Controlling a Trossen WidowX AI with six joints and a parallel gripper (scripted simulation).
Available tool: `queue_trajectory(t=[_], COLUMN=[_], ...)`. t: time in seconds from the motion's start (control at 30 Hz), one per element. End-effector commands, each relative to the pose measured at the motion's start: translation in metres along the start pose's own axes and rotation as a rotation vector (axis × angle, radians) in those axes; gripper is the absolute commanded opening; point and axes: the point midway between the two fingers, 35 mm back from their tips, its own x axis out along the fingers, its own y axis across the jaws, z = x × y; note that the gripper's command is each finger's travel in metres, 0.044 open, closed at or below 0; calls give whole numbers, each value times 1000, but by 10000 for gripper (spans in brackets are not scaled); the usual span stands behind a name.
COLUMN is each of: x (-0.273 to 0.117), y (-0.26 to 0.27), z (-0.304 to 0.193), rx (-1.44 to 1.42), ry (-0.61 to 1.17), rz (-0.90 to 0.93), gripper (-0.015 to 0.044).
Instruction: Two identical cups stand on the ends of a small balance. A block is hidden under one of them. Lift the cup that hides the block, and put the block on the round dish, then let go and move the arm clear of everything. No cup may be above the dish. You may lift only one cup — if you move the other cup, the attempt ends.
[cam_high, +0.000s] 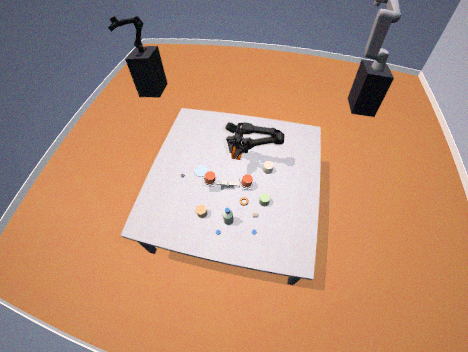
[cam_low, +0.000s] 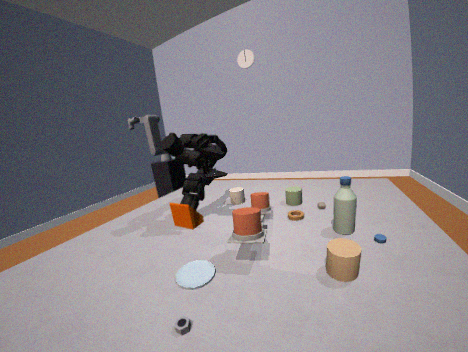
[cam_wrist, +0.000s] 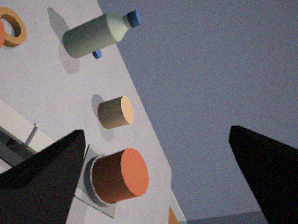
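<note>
One red cup (cam_high: 210, 177) (cam_low: 247, 221) (cam_wrist: 120, 175) stands on the balance end nearer the round dish. The other red cup (cam_high: 247, 180) (cam_low: 259, 200) stands on the far end; only a sliver shows in the wrist view. The balance beam (cam_high: 228, 183) runs between them; its tilt is hard to judge. The pale blue dish (cam_high: 200, 171) (cam_low: 195, 274) lies flat and bare, with no cup above it. An orange block is visible. My gripper (cam_wrist: 159, 135) is open around the block, well back from both cups. The dish-side cup shows beyond the left finger, low in the wrist view.
The arm (cam_high: 257, 129) is folded behind the balance. A green bottle (cam_high: 228, 217) (cam_low: 344, 212) (cam_wrist: 92, 36), a tan cylinder (cam_high: 201, 211) (cam_low: 343, 260) (cam_wrist: 116, 112), a green cylinder (cam_high: 264, 199), a cream cylinder (cam_high: 268, 167) and an orange ring (cam_high: 240, 203) surround the balance. A nut (cam_low: 183, 325) lies beyond the dish.
</note>
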Motion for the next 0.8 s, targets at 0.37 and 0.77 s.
queue_trajectory(t=[0.37,0.77], x=[4,8], y=[-17,-30], z=[-14,-29], rx=[305,633], ry=[108,239], rz=[138,298], gripper=[440,440])
